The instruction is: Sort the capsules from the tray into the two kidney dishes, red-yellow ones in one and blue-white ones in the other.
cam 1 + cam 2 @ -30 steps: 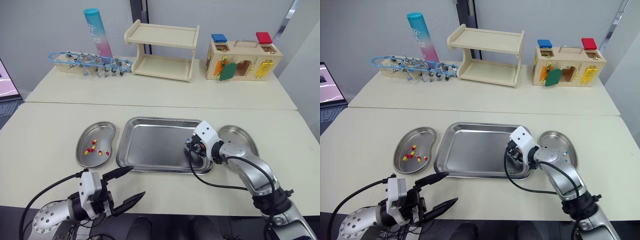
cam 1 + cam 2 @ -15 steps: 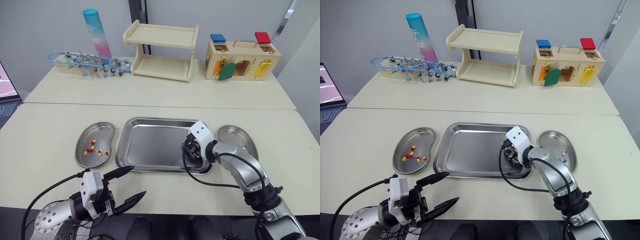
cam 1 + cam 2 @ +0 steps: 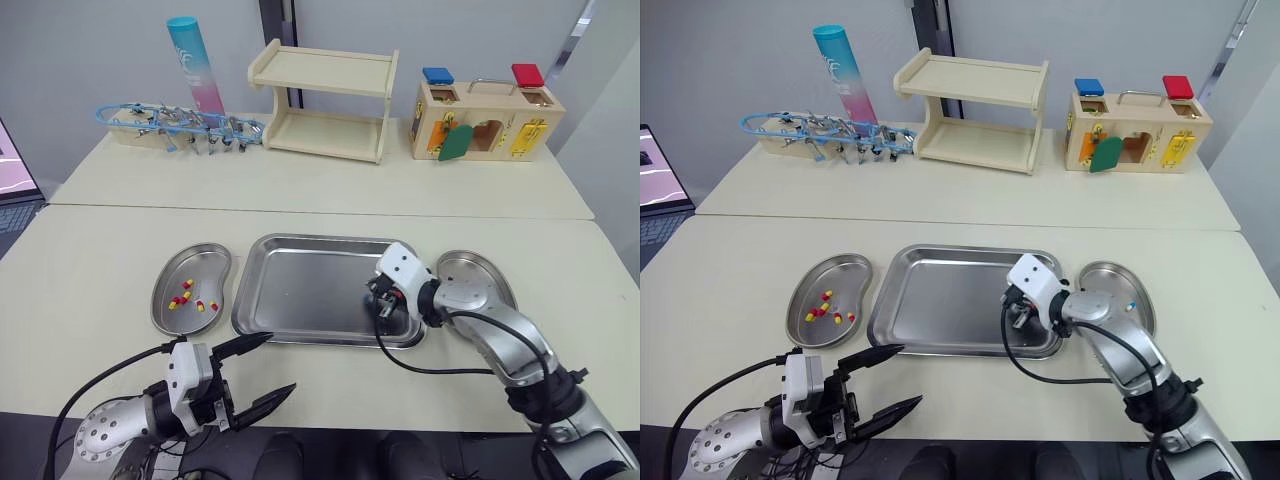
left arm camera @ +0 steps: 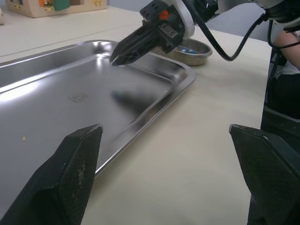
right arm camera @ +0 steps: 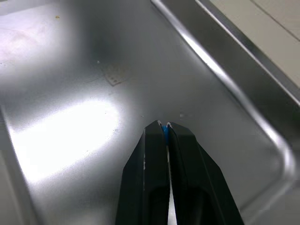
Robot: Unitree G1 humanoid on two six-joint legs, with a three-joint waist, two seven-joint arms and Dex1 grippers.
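right gripper [image 5: 163, 124] still sits low in the tray [image 3: 300, 290] corner, clamped on a blue capsule [image 5: 164, 133] — carry to the right dish [image 3: 470, 268] is next.

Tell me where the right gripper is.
The right gripper is over the right end of the tray, beside the right kidney dish, pinching a blue capsule.

Left tool [image 3: 278, 362] gapes open at 7 o'clock, while right tool [image 3: 381, 310], at 4 o'clock, pinches a blue capsule [image 5: 164, 133].
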